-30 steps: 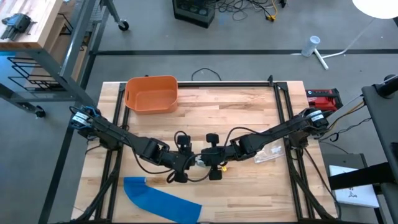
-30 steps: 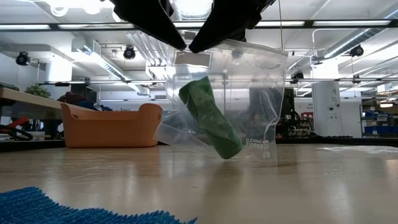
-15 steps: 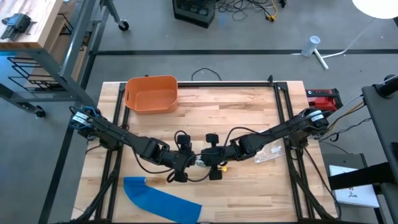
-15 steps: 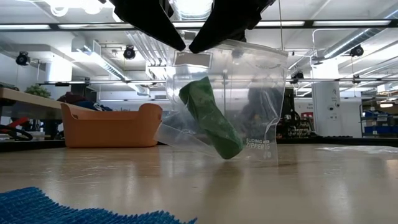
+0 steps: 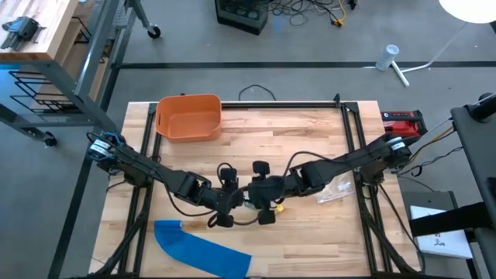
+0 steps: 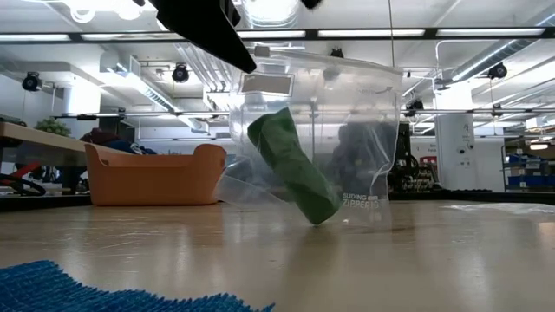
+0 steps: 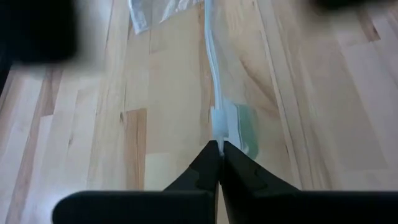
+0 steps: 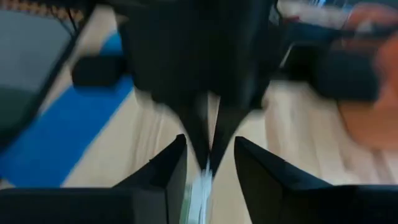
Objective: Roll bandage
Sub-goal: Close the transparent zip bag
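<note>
the wooden table [image 5: 302, 132] is carrying an orange bin [image 5: 188, 116] at its far left and a blue cloth [image 5: 198, 246] at the near edge. a clear zipper bag [image 6: 338, 130] is hanging upright mid-table, its bottom touching the wood, with the green bandage roll [image 6: 290, 165] leaning inside. the left gripper [image 7: 219, 149] is pinching the bag's top edge, fingers closed. the right gripper [image 8: 209, 155] is facing it, fingers parted, holding nothing.
</note>
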